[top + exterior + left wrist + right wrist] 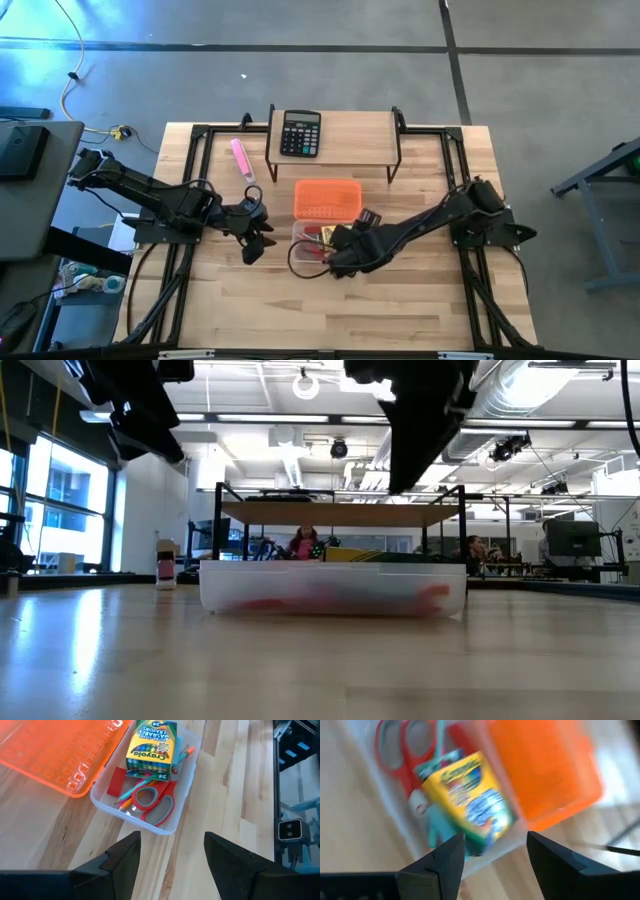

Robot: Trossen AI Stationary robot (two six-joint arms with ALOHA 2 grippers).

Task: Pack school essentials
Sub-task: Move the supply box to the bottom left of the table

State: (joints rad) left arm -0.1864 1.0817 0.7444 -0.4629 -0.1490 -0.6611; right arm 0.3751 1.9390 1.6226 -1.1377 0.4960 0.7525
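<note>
A clear plastic box (300, 232) stands at the table's middle, its orange lid (327, 200) lying just beyond it. In the box lie a yellow crayon pack (150, 747), red-handled scissors (155, 802), thin pencils (137, 787) and a flat red piece (119, 781). The pack rests tilted on top of the other things. My left gripper (172, 862) hovers open to the left of the box, above the table. My right gripper (495, 855) hangs open above the box's near right corner, over the pack (470, 802), with nothing between its fingers.
A black calculator (300, 133) sits on a low wooden shelf (350, 140) at the far side. A pink marker (243, 160) lies to the shelf's left. Bare wood stretches in front of the box toward the near edge.
</note>
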